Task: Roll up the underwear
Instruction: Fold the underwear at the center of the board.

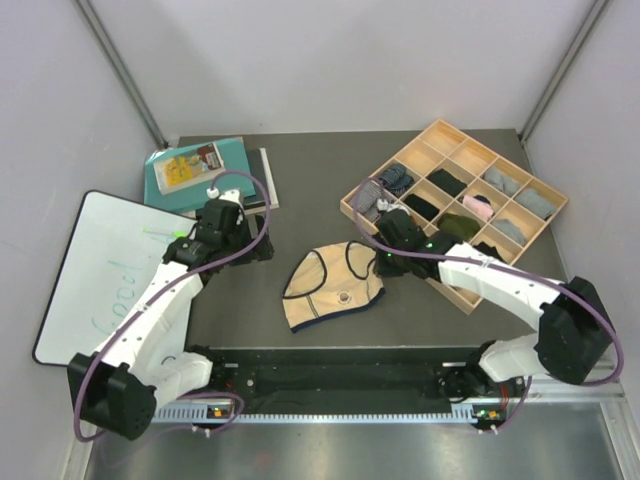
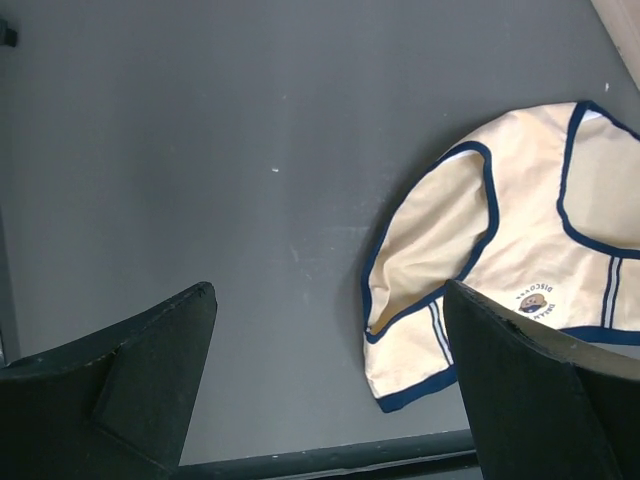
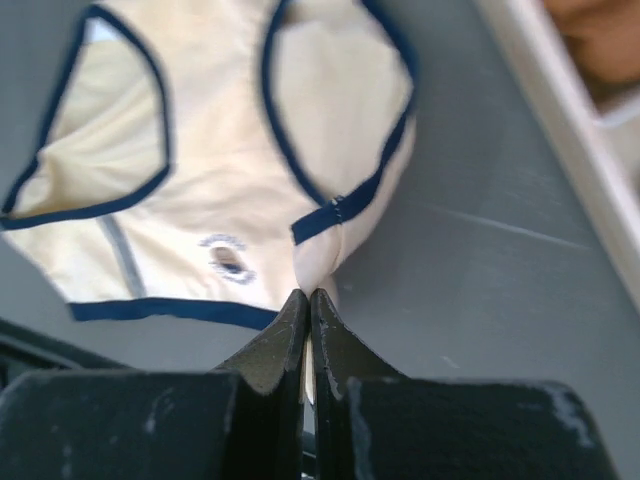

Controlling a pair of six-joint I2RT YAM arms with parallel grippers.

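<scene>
One pair of beige briefs (image 1: 330, 285) with navy edging lies flat mid worktop (image 1: 310, 180). Right hand (image 3: 310, 300) pinched closed on its edge. Left hand (image 2: 328, 295) spread wide, empty, beside it. One wooden divider tray (image 1: 440, 127) far right.

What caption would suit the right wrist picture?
Right jaws pinched shut on a corner of the beige underwear, on the dark table beside a wooden tray.
</scene>
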